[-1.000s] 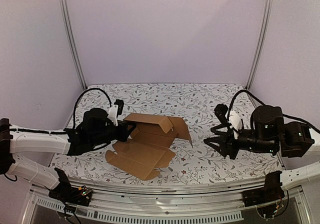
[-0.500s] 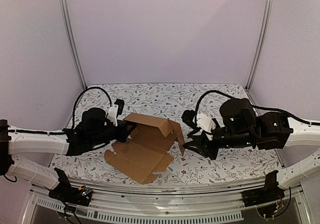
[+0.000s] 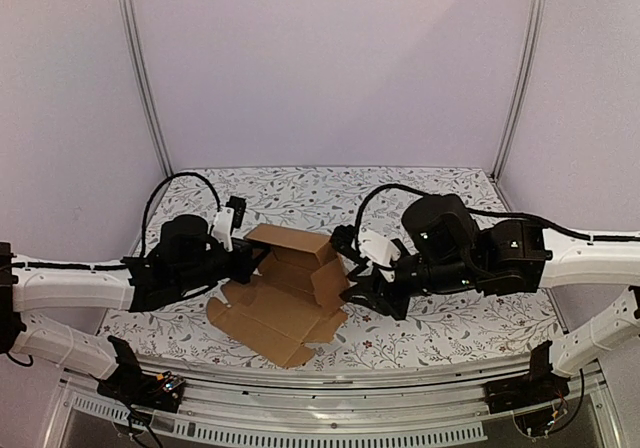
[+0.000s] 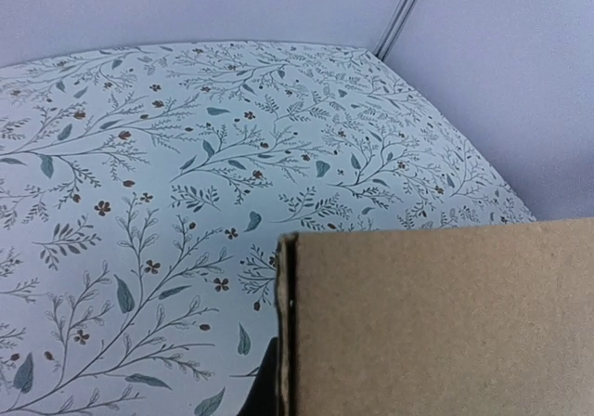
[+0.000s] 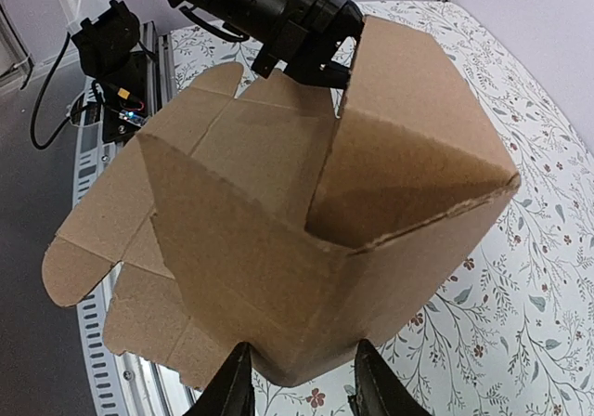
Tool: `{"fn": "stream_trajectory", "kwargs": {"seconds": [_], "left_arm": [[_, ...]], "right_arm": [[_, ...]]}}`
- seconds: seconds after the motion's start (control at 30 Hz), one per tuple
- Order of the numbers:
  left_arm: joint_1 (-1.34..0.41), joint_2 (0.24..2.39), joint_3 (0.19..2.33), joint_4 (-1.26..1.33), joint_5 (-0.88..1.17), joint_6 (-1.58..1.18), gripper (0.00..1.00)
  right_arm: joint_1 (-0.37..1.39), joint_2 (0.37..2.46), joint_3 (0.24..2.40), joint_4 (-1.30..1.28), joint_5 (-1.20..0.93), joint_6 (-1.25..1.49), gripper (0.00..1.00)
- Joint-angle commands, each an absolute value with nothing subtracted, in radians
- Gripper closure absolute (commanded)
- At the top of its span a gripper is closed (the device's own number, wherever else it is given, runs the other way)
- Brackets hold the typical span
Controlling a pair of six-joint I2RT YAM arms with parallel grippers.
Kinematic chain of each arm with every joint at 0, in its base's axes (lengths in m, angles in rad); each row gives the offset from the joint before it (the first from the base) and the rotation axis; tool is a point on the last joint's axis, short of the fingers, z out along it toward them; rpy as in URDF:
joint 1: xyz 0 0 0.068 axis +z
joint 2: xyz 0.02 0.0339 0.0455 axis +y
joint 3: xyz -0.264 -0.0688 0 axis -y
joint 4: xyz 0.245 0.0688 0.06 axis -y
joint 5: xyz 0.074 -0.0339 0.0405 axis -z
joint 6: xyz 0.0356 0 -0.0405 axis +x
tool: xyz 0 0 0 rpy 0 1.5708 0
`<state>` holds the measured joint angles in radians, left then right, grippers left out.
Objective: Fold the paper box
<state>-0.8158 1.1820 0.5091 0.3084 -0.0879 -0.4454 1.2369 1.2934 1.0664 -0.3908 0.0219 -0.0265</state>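
The paper box (image 3: 290, 283) is brown cardboard, half raised, lying left of the table's middle with flat flaps spread toward the near edge. My left gripper (image 3: 250, 258) is shut on the box's far left wall; the left wrist view shows that cardboard wall (image 4: 436, 323), a sliver of dark finger (image 4: 264, 393), and the floral cloth and walls beyond. My right gripper (image 3: 352, 286) presses at the box's right side. In the right wrist view its two fingertips (image 5: 234, 383) stand apart astride a folded lower corner of the box (image 5: 278, 249), and the side flap stands upright. The gripper's midpoint (image 5: 302, 386) sits at that corner.
The table (image 3: 430, 193) wears a floral cloth (image 4: 139, 156). Two metal posts (image 3: 140, 68) (image 3: 520, 68) rise at the back corners before purple walls. A slotted rail (image 3: 330, 413) runs along the near edge. The left arm (image 5: 269, 7) shows beyond the box.
My right arm has swept left from the table's right side up against the box, pushing its right flap upright and inward, with its jaws narrowing. The left gripper kept its hold.
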Motion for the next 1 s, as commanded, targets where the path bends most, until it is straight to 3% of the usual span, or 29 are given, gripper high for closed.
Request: {"fn": "stream_trajectory", "kwargs": {"seconds": [0.0, 0.2, 0.53, 0.97], "left_arm": [[-0.815, 1.164, 0.518, 0.267, -0.122, -0.436, 1.00], [-0.815, 1.153, 0.540, 0.182, -0.215, -0.455, 1.00], [-0.818, 1.142, 0.549, 0.121, -0.297, -0.512, 1.00], [-0.898, 1.186, 0.598, 0.031, -0.466, -0.584, 1.00]], "right_arm": [[1.242, 1.351, 1.123, -0.359, -0.040, -0.035, 0.65], [1.242, 1.403, 1.152, -0.363, -0.007, -0.032, 0.60], [1.242, 1.505, 1.186, -0.296, 0.239, 0.076, 0.53], [1.242, 1.625, 1.209, -0.127, 0.433, 0.172, 0.60]]}}
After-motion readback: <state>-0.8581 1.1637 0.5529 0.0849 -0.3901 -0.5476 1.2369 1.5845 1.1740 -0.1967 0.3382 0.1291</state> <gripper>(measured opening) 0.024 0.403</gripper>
